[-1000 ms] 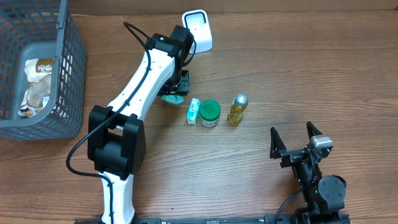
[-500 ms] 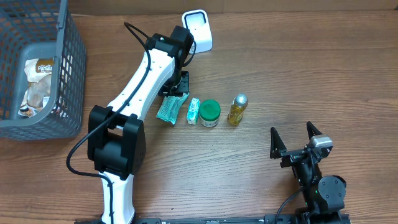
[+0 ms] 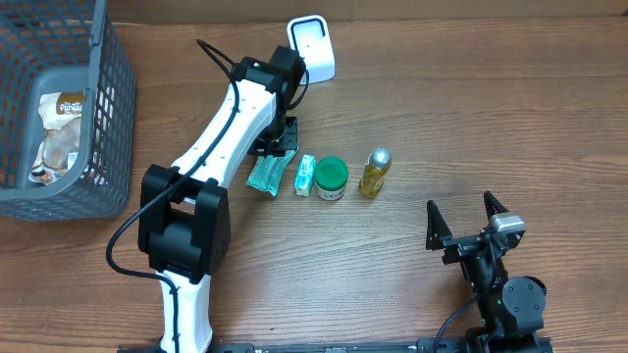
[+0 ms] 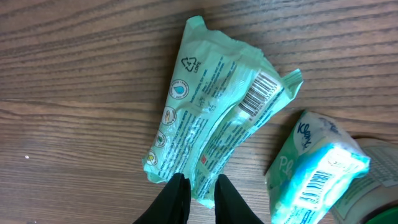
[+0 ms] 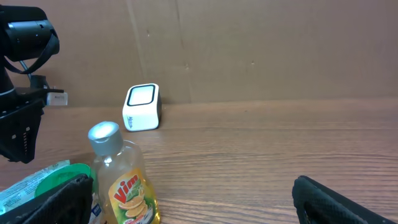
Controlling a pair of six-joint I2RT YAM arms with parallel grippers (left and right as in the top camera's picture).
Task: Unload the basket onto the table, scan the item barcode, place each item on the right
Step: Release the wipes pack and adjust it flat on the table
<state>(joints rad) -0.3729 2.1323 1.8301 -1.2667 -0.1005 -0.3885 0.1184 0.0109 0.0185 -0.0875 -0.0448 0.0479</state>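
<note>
The left gripper point(image 4: 202, 199) is hovering nearly closed above the green packet point(image 4: 211, 124), which is lying flat on the table point(image 3: 491, 98) just beside a tissue pack point(image 4: 314, 168), while the right gripper point(image 3: 459, 206) is sitting spread wide and empty. The lift is probably best done gently, keeping the barcode point(image 4: 258, 93) uncreased and facing the white scanner point(image 3: 312, 44). The packet's small print is proving unreadable, the tissue pack is showing "Kle…", and the yellow bottle point(image 5: 127, 186) is reading "Vim".

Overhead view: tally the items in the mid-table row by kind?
Soft plastic packs: 2 (mint-green flat pouch, teal-and-white tissue pack)
Round green-lidded tub: 1
Yellow dish-soap bottle, silver cap: 1
Total: 4
</note>
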